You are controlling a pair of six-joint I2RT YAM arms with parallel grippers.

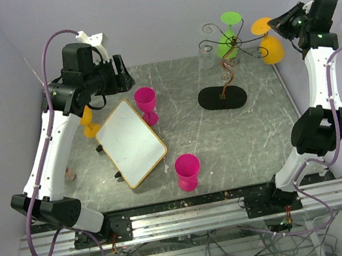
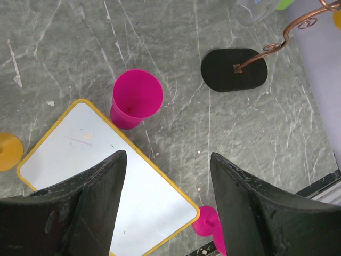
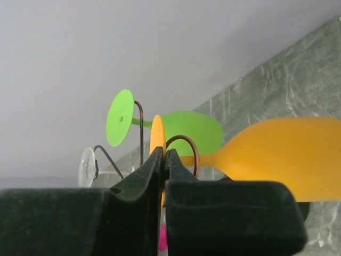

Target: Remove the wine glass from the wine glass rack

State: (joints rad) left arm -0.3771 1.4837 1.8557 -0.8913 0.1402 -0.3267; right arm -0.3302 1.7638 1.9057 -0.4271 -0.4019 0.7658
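My right gripper (image 3: 162, 156) is clamped on the foot of the orange wine glass (image 3: 287, 157), which hangs on the wine glass rack (image 1: 222, 98) at far right. My left gripper (image 2: 168, 157) is spread wide above the pink cup (image 2: 136, 98).

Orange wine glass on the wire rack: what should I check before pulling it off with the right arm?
1. Right jaws shut on the foot disc of the orange plastic wine glass: ok.
2. Stem free of the dark wire rack loop: not ok, hooked.
3. Gap to the green plastic wine glass behind: cannot tell.
4. Rack's black oval base sitting flat: ok.
5. Left jaws open, over the white yellow-framed board, away from the rack: ok.
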